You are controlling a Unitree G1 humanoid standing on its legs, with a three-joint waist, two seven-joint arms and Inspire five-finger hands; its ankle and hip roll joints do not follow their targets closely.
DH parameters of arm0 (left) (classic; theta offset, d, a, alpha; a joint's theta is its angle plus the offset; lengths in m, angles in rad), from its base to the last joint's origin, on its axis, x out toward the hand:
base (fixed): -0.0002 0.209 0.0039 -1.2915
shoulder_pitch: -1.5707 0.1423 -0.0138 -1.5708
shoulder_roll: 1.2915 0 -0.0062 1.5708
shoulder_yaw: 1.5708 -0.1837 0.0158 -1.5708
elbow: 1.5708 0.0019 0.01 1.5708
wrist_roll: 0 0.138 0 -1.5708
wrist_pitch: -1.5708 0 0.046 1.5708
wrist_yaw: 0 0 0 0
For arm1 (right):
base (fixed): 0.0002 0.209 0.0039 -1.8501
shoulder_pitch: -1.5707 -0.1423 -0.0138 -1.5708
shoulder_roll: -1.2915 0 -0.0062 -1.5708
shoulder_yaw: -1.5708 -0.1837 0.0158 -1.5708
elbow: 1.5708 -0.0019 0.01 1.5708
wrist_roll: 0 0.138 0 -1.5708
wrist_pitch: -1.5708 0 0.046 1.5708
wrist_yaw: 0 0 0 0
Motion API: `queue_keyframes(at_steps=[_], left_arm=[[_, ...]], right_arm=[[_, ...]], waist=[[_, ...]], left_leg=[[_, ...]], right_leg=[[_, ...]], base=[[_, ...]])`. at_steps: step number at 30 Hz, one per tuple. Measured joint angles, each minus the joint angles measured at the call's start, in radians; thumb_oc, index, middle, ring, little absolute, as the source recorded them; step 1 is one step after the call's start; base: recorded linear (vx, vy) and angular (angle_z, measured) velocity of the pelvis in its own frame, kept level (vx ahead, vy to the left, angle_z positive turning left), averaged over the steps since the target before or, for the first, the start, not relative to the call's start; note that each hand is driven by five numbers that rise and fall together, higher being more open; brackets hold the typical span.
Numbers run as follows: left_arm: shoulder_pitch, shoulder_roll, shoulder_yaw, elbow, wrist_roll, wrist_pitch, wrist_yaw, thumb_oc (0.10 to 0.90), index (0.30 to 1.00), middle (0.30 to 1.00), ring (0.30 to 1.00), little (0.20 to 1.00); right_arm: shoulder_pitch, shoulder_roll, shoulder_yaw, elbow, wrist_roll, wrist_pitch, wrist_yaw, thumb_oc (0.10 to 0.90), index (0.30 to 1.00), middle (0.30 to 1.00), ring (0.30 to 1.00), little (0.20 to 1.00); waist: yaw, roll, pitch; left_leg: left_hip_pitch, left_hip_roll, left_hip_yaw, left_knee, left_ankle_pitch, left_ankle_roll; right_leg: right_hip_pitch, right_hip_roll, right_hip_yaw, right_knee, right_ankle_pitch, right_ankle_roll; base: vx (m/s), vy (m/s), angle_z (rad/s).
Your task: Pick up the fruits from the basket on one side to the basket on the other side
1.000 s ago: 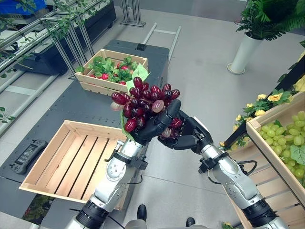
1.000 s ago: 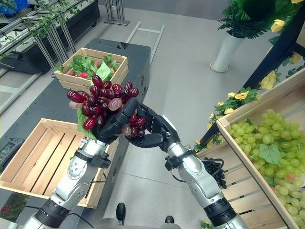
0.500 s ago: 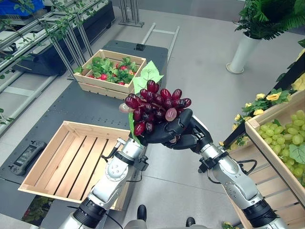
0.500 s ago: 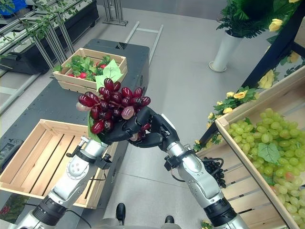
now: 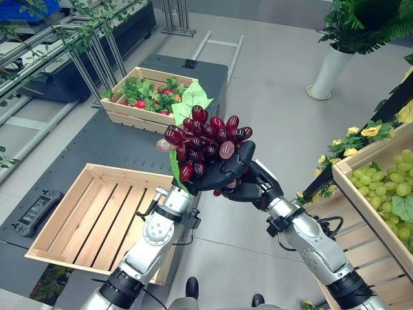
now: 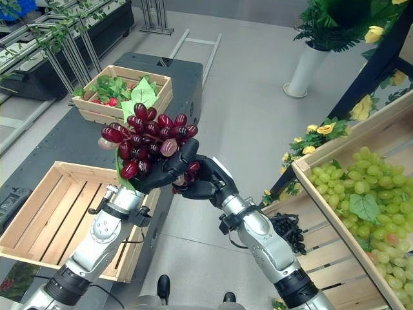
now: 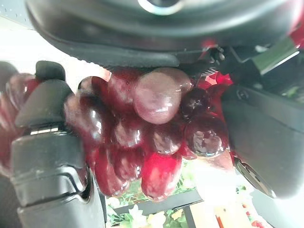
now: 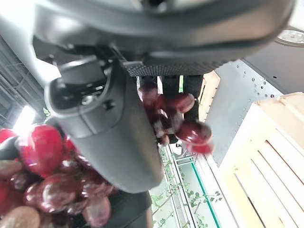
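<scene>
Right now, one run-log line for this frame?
phase: handover mid-air | left hand: shut on bunch of dark red grapes | right hand: on bunch too | empty slatted wooden crate: below-left

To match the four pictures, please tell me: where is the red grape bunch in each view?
Left eye view: red grape bunch at centre, above both hands.
Right eye view: left of centre.
Left wrist view: centre.
Right wrist view: lower corner.
Shared landmark: empty wooden crate.

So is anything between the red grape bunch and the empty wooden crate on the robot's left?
Nothing visible. The red grape bunch is held up in the air by both the left robot hand and the right robot hand, with open space down to the empty wooden crate.
</scene>
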Motion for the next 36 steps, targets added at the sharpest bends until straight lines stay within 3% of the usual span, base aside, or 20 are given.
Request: queue_keyframes(at_steps=[17,19,23,24,25,32,36], left_arm=[[0.0,-0.021,-0.001,0.0,-0.052,0.0,0.045,0.402,0.302,0.302,0.302,0.302],[0.0,-0.022,-0.001,0.0,-0.06,0.0,0.057,0.478,0.418,0.418,0.418,0.418],[0.001,-0.028,0.002,0.0,-0.12,0.015,0.083,0.584,0.575,0.575,0.575,0.575],[0.002,-0.032,0.002,0.0,-0.144,0.021,0.091,0.75,0.825,0.825,0.825,0.825],[0.004,-0.034,0.003,0.0,-0.159,0.023,0.094,0.8,0.9,0.9,0.9,0.9],[0.035,-0.066,0.056,0.0,-0.223,0.031,0.128,0.8,0.9,0.9,0.9,0.9],[0.035,-0.067,0.087,0.0,-0.228,0.031,0.128,0.8,0.9,0.9,0.9,0.9]], right_arm=[[-0.003,0.006,0.0,-0.001,0.004,0.0,0.0,0.4,0.3,0.3,0.3,0.3],[-0.003,0.006,-0.001,-0.001,0.007,0.0,0.0,0.4,0.3,0.3,0.3,0.3],[-0.003,0.007,-0.008,-0.001,0.033,0.0,-0.003,0.4,0.3,0.3,0.3,0.3],[-0.003,0.007,-0.01,-0.001,0.033,-0.001,-0.005,0.4,0.3,0.3,0.3,0.3],[-0.003,0.007,-0.01,-0.001,0.033,-0.002,-0.007,0.4,0.3,0.3,0.3,0.3],[-0.002,0.015,-0.02,-0.001,0.033,-0.013,-0.025,0.4,0.3,0.3,0.3,0.3],[-0.003,0.048,-0.046,-0.001,0.033,-0.072,-0.063,0.4,0.3,0.3,0.3,0.3]], waist=[[0.0,0.0,0.0],[0.001,0.0,0.0],[0.002,0.0,0.0],[0.002,0.0,0.0],[0.002,0.0,0.0],[0.003,0.0,0.0],[0.001,0.0,0.0]], left_leg=[[0.0,0.0,0.0,0.0,0.0,0.0],[0.0,0.0,0.0,0.0,0.0,0.0],[0.0,0.0,0.0,0.0,0.0,0.0],[0.0,0.0,0.0,0.0,0.0,0.0],[0.0,0.001,0.0,0.0,0.0,0.0],[0.0,0.001,0.0,0.0,0.0,0.0],[0.0,0.001,0.002,0.0,-0.002,0.0]], right_leg=[[-0.001,0.0,0.0,0.0,0.0,0.0],[0.0,0.0,0.0,0.0,0.0,0.0],[0.0,0.0,-0.001,0.0,0.0,0.0],[0.0,0.0,-0.001,0.0,0.0,0.0],[0.0,0.0,-0.001,0.0,0.0,0.0],[-0.003,0.001,-0.001,0.0,0.0,0.0],[-0.005,0.0,0.002,0.0,0.0,0.0]], base=[[0.0,0.0,0.0],[0.0,0.0,0.0],[0.0,0.0,0.0],[0.0,0.0,0.0],[0.0,0.0,0.0],[0.0,0.0,0.0],[0.0,0.001,-0.01]])
